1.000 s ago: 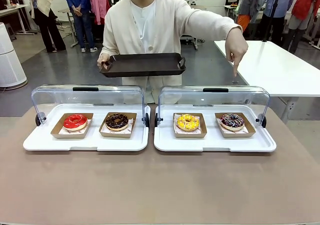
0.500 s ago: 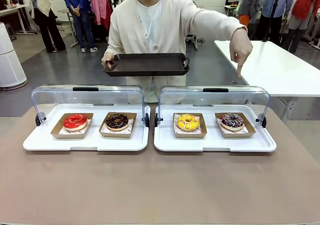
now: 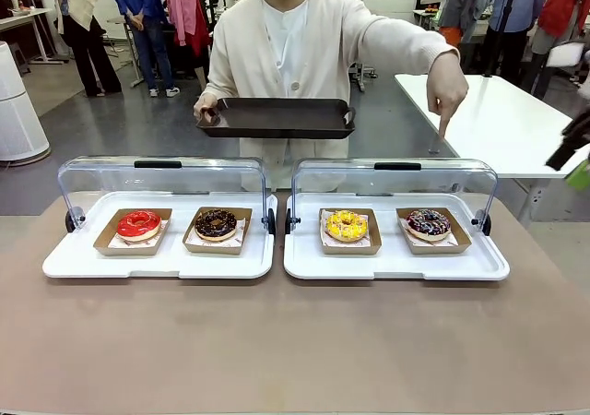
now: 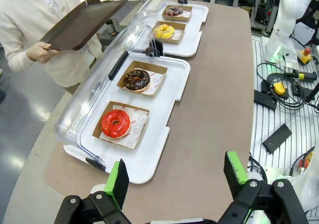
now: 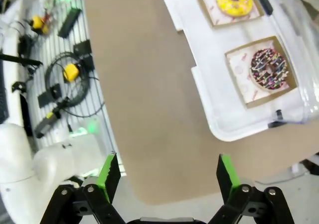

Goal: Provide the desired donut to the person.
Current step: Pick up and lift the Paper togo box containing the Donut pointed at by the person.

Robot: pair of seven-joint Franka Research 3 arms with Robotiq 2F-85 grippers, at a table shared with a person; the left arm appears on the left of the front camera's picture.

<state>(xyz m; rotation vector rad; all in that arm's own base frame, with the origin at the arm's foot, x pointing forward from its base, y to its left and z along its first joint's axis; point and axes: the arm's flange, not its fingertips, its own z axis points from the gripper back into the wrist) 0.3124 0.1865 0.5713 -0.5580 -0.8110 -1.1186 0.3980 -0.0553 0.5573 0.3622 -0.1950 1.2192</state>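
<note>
**Finger picks out sprinkled donut**

The person [image 3: 295, 37] at the far side of the brown desk [image 3: 295, 341] points a forefinger straight down from one hand [image 3: 449, 85] above the right-hand display case [image 3: 396, 269]. Below it the sprinkled donut [image 3: 429, 221], chocolate-glazed with coloured flecks, lies flat with its hole upward in a brown card tray at the case's right end, beside a yellow donut [image 3: 346, 224]. The left-hand display case [image 3: 157, 269] holds a red donut [image 3: 138, 223] and a chocolate donut [image 3: 216, 222]. Both clear lids stand rolled back. The person's other hand [image 3: 207, 112] holds a dark serving tray [image 3: 277, 118] level. The left claw [image 4: 175, 171] and the right claw [image 5: 167, 167] hang above the desk, fingers apart, gripping nothing.
</note>
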